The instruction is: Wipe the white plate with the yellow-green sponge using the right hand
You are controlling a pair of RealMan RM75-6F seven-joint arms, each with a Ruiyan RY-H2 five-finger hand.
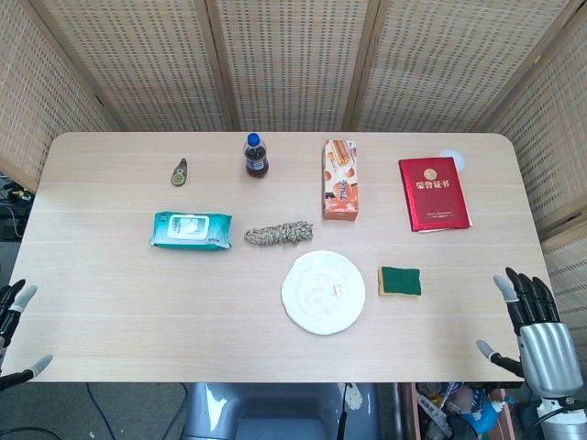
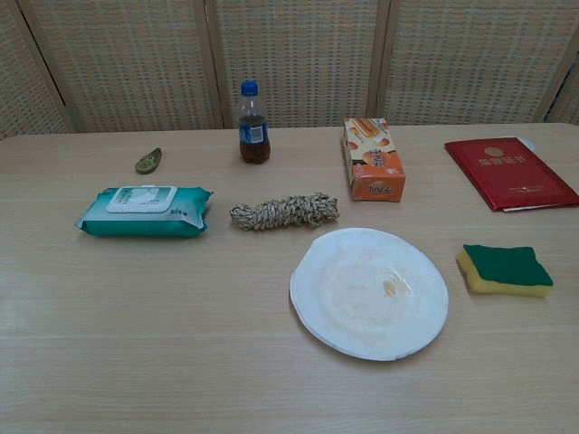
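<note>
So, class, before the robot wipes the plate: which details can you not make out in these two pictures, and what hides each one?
- Left hand: head view, cut off by the left edge; only some fingers show.
- Right hand: absent from the chest view.
- Small mark on the white plate: too small to identify in either view.
- Yellow-green sponge: underside hidden against the table.
- Red booklet: chest view, corner cut by the right edge; gold lettering too small to read.

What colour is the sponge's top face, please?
Dark green on top of the sponge, over a yellow body; the chest view shows it best.
</note>
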